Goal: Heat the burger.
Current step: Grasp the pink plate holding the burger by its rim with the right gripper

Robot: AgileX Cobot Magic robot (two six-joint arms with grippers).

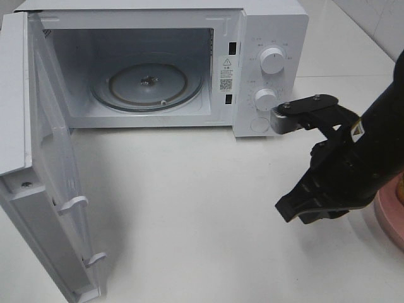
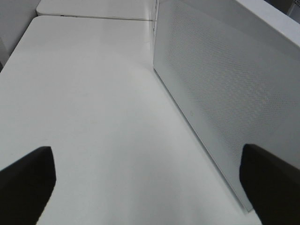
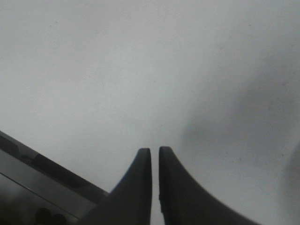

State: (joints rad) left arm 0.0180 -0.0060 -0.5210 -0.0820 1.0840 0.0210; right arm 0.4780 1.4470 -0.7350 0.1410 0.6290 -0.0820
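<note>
Open microwave [image 1: 273, 28], pink plate [image 1: 390, 221], left end effector [image 2: 147, 187] wide, right end effector [image 3: 155, 157] narrow

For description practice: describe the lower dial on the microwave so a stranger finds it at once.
Find the white microwave with its door swung open. On its control panel sit two white dials, one above the other. The lower dial sits just above a flat round button.
</note>
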